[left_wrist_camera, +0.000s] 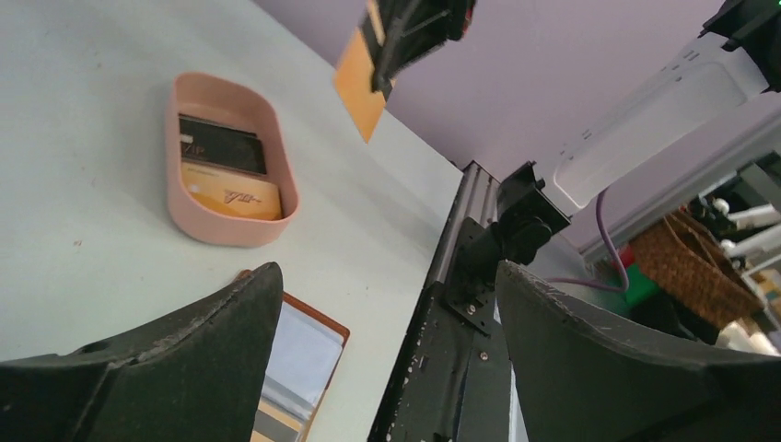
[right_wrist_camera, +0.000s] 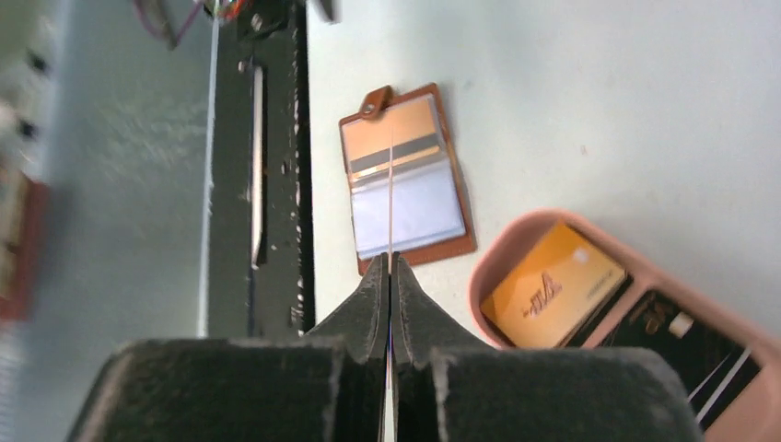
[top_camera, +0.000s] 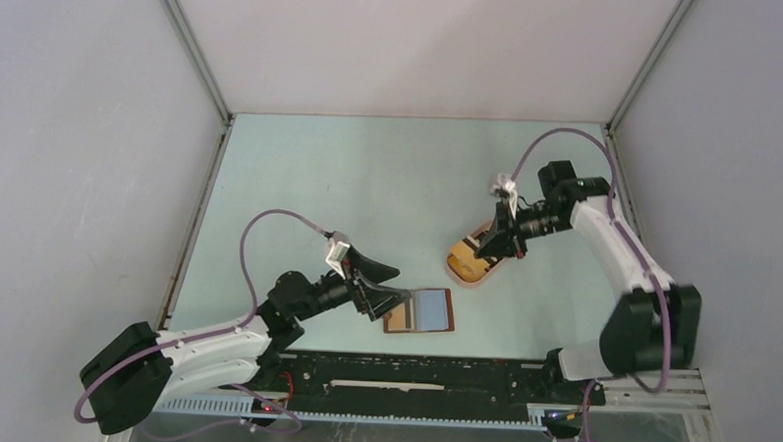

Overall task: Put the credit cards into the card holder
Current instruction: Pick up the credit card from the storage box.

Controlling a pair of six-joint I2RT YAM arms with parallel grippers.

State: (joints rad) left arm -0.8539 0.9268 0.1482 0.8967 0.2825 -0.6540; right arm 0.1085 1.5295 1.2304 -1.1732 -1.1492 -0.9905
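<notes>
The card holder (top_camera: 421, 310) lies open flat near the table's front edge, showing a tan card with a grey strip in one half and a pale blue pocket (right_wrist_camera: 408, 210) in the other. My left gripper (top_camera: 389, 288) is open just left of it, one finger (left_wrist_camera: 184, 350) hanging over its edge, nothing between the fingers. My right gripper (top_camera: 495, 242) hovers above the pink tray (top_camera: 462, 270), shut on a yellow-orange credit card (left_wrist_camera: 360, 83) that hangs clear of the tray; it appears edge-on (right_wrist_camera: 391, 175) in the right wrist view. A yellow-orange card (right_wrist_camera: 553, 285) and a black card (right_wrist_camera: 686, 343) lie in the tray.
The black rail (top_camera: 422, 371) carrying the arm bases runs along the table's front edge, right beside the card holder. Grey enclosure walls stand on the left, right and far sides. Beyond the rail, off the table, a wicker basket (left_wrist_camera: 705, 267) and other clutter appear.
</notes>
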